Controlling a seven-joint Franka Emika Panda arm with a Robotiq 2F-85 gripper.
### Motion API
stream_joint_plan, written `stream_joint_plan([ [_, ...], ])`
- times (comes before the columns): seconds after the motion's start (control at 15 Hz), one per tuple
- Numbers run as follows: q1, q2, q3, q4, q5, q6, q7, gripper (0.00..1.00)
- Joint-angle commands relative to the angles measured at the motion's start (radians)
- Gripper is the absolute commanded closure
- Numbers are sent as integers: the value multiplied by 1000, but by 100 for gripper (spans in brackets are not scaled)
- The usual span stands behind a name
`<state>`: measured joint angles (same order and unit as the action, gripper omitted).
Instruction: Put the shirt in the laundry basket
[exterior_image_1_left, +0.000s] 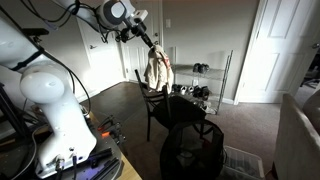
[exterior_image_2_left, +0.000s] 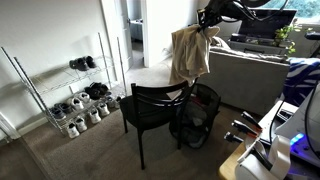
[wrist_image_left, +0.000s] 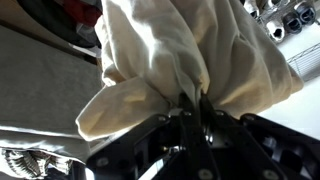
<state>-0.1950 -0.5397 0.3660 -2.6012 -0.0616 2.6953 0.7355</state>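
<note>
The shirt (exterior_image_1_left: 157, 69), limp cream cloth with tan patches, hangs from my gripper (exterior_image_1_left: 152, 47) in the air above the black chair; it also shows in an exterior view (exterior_image_2_left: 188, 54) and fills the wrist view (wrist_image_left: 190, 50). My gripper (wrist_image_left: 193, 103) is shut on a bunched fold of the shirt's top; in an exterior view the gripper (exterior_image_2_left: 207, 23) is at the top. The laundry basket (exterior_image_1_left: 192, 150), a round black mesh hamper, stands on the floor beside the chair, lower than the shirt; it also shows behind the chair in an exterior view (exterior_image_2_left: 200, 112).
A black wooden chair (exterior_image_2_left: 152, 105) stands under the shirt, next to the basket. A wire shoe rack (exterior_image_2_left: 75, 100) with several shoes lines the wall. A grey sofa (exterior_image_2_left: 250, 75) and a cluttered table corner (exterior_image_2_left: 265, 150) are near the arm's base (exterior_image_1_left: 55, 120).
</note>
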Motion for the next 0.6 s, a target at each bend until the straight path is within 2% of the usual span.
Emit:
stream_joint_plan([
  [0.0, -41, 65, -4, 78, 9, -40, 144, 97],
  [0.27, -63, 126, -54, 182, 3, -109, 289, 97],
  [0.53, -114, 179, -82, 259, -58, -137, 486, 97],
])
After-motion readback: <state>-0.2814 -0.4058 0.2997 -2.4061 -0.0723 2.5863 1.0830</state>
